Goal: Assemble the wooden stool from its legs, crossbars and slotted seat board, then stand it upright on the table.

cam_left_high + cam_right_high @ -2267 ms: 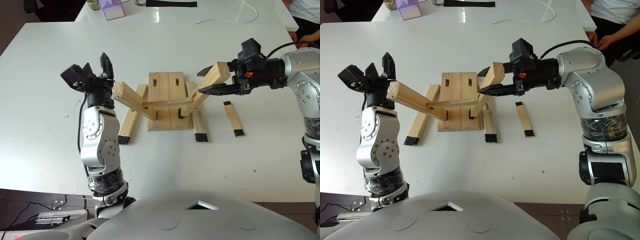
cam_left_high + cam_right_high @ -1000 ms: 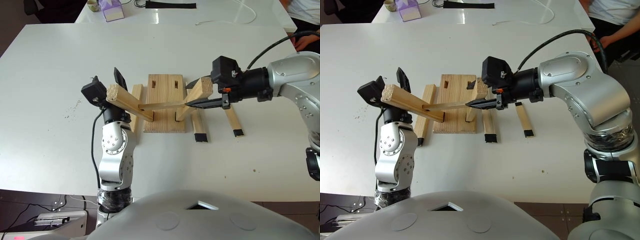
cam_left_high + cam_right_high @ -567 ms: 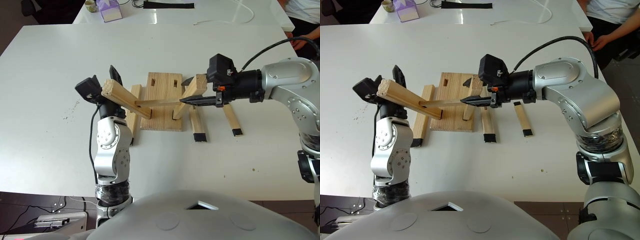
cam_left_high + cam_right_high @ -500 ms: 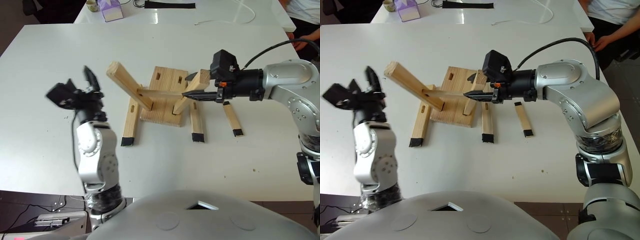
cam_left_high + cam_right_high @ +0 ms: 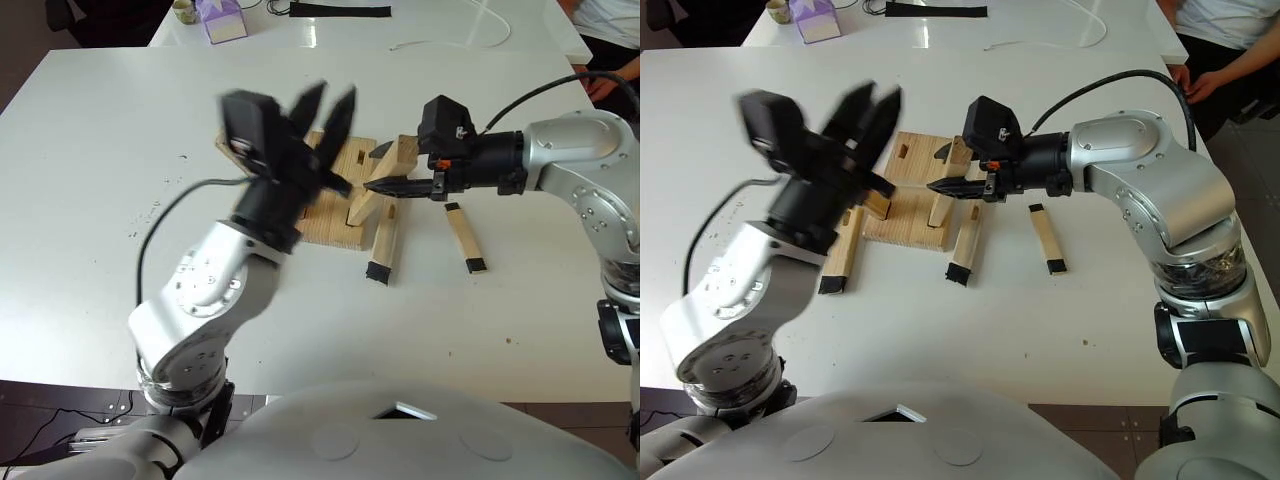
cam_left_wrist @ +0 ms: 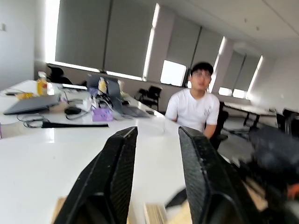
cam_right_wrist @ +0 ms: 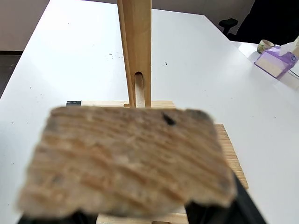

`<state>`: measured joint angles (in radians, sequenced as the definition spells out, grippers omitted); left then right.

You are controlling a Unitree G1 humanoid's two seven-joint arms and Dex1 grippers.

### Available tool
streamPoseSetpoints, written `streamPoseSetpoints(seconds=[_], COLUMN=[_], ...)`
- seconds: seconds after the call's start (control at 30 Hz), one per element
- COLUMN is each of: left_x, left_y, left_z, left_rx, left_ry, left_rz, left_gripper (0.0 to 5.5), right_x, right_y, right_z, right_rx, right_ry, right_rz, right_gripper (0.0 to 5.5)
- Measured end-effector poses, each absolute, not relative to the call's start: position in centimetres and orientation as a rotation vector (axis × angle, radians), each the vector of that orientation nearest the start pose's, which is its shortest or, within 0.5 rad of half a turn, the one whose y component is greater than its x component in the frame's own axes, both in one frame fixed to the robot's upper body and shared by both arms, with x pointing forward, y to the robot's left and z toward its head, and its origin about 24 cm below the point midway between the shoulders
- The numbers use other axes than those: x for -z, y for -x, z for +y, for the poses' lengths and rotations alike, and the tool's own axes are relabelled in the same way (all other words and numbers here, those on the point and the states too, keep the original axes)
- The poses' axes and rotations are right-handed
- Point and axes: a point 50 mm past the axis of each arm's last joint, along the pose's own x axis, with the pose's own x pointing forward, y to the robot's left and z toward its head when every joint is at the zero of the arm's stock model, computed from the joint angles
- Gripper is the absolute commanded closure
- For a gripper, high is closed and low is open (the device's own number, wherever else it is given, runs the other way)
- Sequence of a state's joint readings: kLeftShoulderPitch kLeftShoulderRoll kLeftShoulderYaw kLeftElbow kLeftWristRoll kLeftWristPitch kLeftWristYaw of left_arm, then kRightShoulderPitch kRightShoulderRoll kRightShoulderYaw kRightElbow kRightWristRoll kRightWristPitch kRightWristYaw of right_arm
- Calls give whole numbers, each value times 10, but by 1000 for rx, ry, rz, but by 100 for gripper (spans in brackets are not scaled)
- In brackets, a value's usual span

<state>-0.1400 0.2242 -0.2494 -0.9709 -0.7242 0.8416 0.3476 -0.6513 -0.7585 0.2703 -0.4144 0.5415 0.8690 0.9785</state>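
My right gripper (image 5: 373,168) is shut on one wooden leg (image 5: 400,155) of a leg-crossbar-leg frame held over the slotted seat board (image 5: 330,215). In the right wrist view that leg's end (image 7: 126,158) is up close, with the frame's other leg (image 7: 135,42) beyond it and the crossbar (image 7: 138,88) seated in its slot. My left gripper (image 5: 338,90) is open and raised in front of the frame, hiding most of the far leg; its fingers (image 6: 119,177) hold nothing.
A loose leg (image 5: 383,245) lies tilted at the board's right edge, and a short crossbar (image 5: 466,238) lies further right. Another leg (image 5: 843,255) lies left of the board. A purple box (image 5: 222,18) and cables sit on the far table.
My left arm swung from the left side up across the board. The right gripper still holds its leg. The loose leg has tilted.
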Motion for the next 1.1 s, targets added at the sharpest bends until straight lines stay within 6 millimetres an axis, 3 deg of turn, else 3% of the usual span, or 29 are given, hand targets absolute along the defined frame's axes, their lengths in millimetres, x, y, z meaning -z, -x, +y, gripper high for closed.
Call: streamPoseSetpoints(seconds=[0.1, 0.2, 0.33, 0.63, 0.97, 1.07, 1.1], left_x=[-160, -151, -145, -126, -119, -126, -139], left_y=[-188, -188, -188, -192, -204, -206, -207], left_z=[76, 76, 81, 75, 69, 69, 70], left_rx=[441, 351, 245, 201, 166, 194, 210], left_ry=[151, 130, 112, 154, 204, 216, 253], left_rz=[74, 115, 131, 157, 92, 34, -21], left_gripper=[494, 547, 550, 550, 550, 550, 550], right_x=[-201, -205, -207, -208, -210, -209, -207], right_y=[-267, -275, -279, -277, -276, -277, -277], right_z=[-124, -121, -120, -107, -96, -99, -101], right_rx=[-1413, -1468, -1495, -1475, -1497, -1492, -1482], right_ry=[502, 546, 565, 539, 577, 575, 562], right_rz=[308, 312, 323, 365, 365, 360, 363], right_gripper=[349, 349, 349, 349, 349, 349, 349])
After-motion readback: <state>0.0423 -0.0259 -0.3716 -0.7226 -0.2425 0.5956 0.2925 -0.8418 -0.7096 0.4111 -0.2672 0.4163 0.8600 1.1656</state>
